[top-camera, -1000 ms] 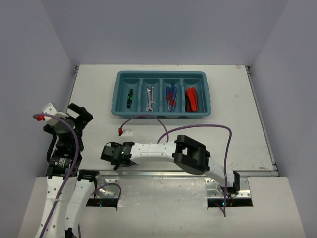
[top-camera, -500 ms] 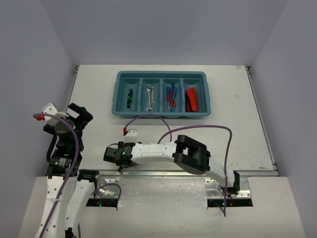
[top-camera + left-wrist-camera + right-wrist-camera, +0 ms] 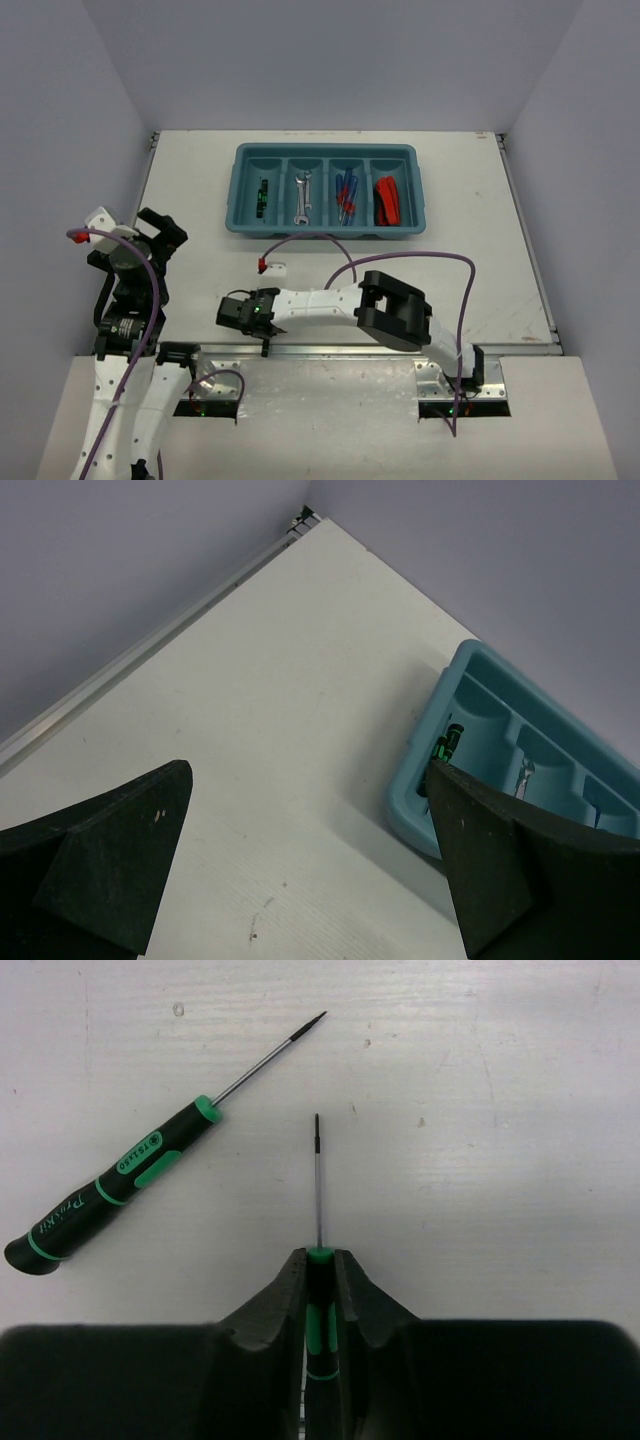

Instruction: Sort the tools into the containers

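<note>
Filed in the tray (image 3: 325,229), left to right: stored precision screwdriver (image 3: 264,197), wrench (image 3: 302,196), blue screwdrivers (image 3: 346,196), red pliers (image 3: 386,200). Outstanding, by appearance: left claw (image 3: 305,865) spread and empty at the left side; loose precision screwdriver (image 3: 120,1180) lying on the bench (image 3: 480,250); held precision screwdriver (image 3: 319,1305) clamped by its handle in the right claw (image 3: 319,1260), near the front edge. Bare bench lies between right claw and tray, crossed only by the purple cable (image 3: 305,236).

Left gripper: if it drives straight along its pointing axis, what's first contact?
Most likely bare table. The open left gripper aims at it, with the teal tray off to the right of that line. Depth is hard to judge from the wrist view.
</note>
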Robot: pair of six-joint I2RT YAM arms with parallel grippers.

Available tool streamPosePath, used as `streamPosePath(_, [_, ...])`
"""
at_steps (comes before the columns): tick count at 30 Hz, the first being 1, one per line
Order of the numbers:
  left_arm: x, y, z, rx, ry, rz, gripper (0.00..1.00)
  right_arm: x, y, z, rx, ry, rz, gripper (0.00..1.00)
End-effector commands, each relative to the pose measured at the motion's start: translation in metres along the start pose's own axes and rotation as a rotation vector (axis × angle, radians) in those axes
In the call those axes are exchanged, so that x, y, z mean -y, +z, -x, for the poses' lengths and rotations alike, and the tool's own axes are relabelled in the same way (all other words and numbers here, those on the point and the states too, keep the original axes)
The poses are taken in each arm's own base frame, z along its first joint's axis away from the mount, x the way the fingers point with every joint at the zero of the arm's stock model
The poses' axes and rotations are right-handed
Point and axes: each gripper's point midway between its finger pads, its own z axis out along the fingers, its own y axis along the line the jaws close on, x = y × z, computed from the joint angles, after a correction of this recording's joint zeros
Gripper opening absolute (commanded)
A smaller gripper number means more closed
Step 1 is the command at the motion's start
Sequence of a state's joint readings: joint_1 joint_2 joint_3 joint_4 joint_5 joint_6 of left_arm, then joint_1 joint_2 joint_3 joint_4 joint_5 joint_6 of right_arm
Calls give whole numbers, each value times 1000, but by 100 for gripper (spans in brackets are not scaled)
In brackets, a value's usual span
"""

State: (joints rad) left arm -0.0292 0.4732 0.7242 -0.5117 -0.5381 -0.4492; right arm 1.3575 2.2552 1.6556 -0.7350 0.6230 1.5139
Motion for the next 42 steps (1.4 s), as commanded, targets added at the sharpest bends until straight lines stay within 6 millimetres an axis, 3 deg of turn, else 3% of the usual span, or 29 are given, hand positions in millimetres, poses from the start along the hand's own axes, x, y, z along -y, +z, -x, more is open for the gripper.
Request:
streamPosePath(1, [7, 0, 9, 37, -13, -31, 100, 17, -7, 1, 6, 61, -32, 6])
streamPosePath(5, [8, 0, 9, 36, -12, -32, 100, 24, -12, 6, 23, 67, -38, 0])
streamPosePath(9, [8, 0, 7, 32, -6, -35, 100, 32, -17, 15, 47, 44, -41, 0])
streamPosePath(17, [10, 1, 6, 27, 0, -42, 100, 46, -46, 51, 148, -36, 15, 0])
streamPosePath(25, [12, 3, 2, 11, 16, -50, 100, 29, -76, 96, 251, -86, 156, 0])
streamPosePath(28, [13, 2, 2, 9, 16, -53, 100, 19, -82, 131, 294, -116, 184, 0])
streamPosePath(29, [13, 3, 1, 6, 19, -52, 100, 16, -80, 155, 322, -107, 203, 0])
streamPosePath(32, [15, 3, -2, -2, 25, -58, 100, 5, -71, 197, 333, -93, 311, 0])
streamPosePath(36, [18, 4, -5, -18, 32, -71, 100, -10, -65, 267, 474, -131, 352, 0])
streamPosePath(38, [20, 4, -6, -24, 34, -79, 100, -18, -48, 302, 499, -125, 344, 0])
streamPosePath(42, [20, 4, -7, -27, 38, -83, 100, -35, -11, 338, 516, -123, 337, 0])
